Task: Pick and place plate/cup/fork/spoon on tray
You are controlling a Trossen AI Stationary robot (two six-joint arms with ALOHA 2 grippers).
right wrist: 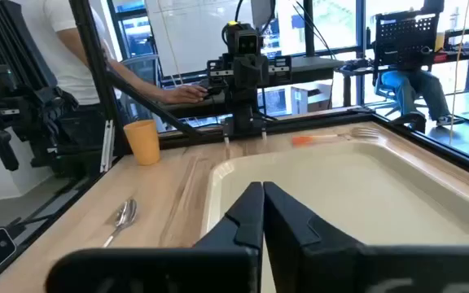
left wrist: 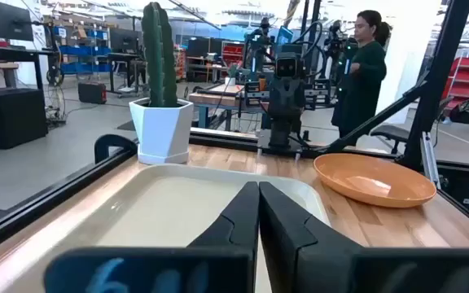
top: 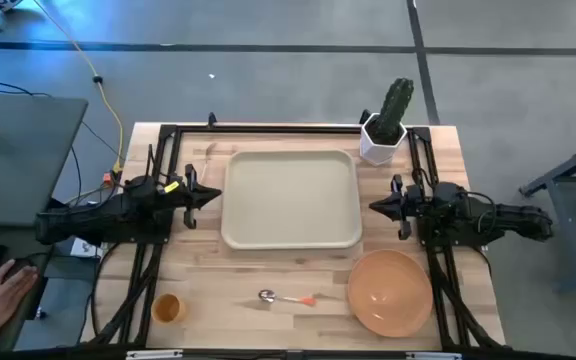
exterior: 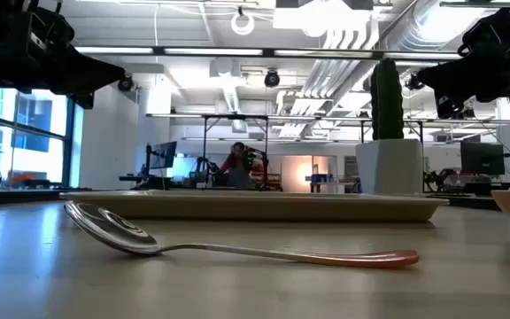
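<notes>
The cream tray [top: 291, 198] lies at the table's middle. The orange plate [top: 389, 291] rests on the table at the near right, and also shows in the left wrist view [left wrist: 374, 180]. The orange cup [top: 167, 308] stands upright at the near left. The spoon [top: 288, 297] lies flat near the front edge, bowl to the left; the low view [exterior: 237, 244] shows it too. The fork [right wrist: 336, 137] lies on the table just past the tray's left rim. My left gripper [top: 215, 196] is shut and empty at the tray's left rim. My right gripper [top: 373, 207] is shut and empty at its right rim.
A white pot with a green cactus [top: 383, 135] stands at the far right corner, behind the tray. Dark frame bars run along the table's left, right and far sides. A person's hand [top: 3, 285] rests at a desk left of the table.
</notes>
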